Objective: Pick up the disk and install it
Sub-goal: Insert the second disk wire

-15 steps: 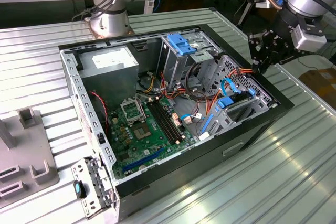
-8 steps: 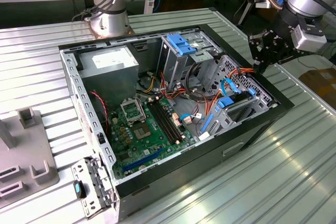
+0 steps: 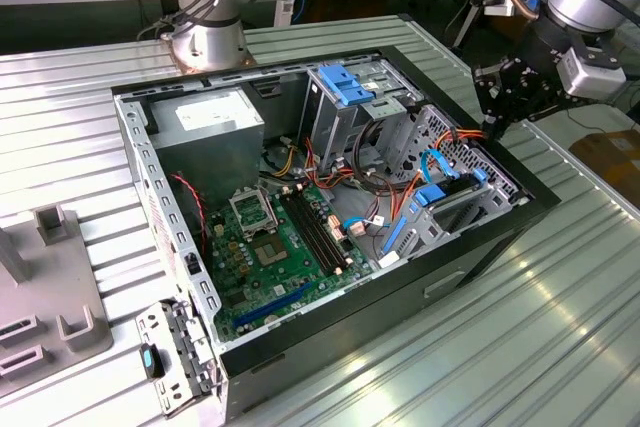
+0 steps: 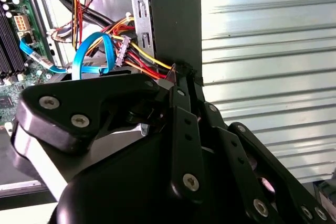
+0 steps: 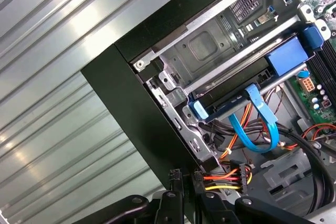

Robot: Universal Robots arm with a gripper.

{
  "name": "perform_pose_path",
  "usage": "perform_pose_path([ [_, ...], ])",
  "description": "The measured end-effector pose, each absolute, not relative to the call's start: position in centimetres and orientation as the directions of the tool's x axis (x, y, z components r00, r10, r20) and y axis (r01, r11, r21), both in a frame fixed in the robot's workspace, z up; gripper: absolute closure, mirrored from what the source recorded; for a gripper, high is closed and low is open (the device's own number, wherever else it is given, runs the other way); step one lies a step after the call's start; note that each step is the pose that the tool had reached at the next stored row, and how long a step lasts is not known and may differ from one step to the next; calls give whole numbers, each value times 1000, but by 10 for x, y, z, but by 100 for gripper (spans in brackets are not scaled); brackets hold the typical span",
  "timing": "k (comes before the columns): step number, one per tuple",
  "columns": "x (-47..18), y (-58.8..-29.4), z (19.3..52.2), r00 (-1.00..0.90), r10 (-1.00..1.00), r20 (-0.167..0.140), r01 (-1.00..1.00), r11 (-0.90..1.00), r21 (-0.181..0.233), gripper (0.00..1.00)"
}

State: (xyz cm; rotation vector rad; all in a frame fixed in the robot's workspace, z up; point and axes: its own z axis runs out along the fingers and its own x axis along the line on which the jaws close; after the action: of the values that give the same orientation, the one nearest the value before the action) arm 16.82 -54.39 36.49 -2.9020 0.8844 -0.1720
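Note:
The disk (image 3: 452,193) sits inside the drive bay at the front corner of the open computer case (image 3: 330,332), dark-bodied with blue rails at its ends. In the first wrist view the disk (image 5: 226,100) lies in the bay between two blue tabs, and a light blue data cable (image 5: 273,129) loops by it. My gripper (image 3: 492,130) holds the case's rim at the exterior view's right, apart from the disk. In both wrist views its black fingers taper together with something between them, and the gripper (image 4: 177,70) (image 5: 186,177) is next to the black case wall and a bundle of red, yellow and black wires.
Inside the case are a green motherboard (image 3: 280,247), a grey power-supply box (image 3: 205,122) and a metal drive cage with a blue latch (image 3: 345,85). The arm's base (image 3: 208,42) stands behind the case. A grey fixture (image 3: 50,287) lies on the ribbed metal table (image 3: 520,347) at the exterior view's left.

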Motion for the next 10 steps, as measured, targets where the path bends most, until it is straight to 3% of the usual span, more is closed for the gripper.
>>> perform_pose_path([
  [10, 149, -544, 365, 824, -560, 81, -548, -826, -133, 83],
])
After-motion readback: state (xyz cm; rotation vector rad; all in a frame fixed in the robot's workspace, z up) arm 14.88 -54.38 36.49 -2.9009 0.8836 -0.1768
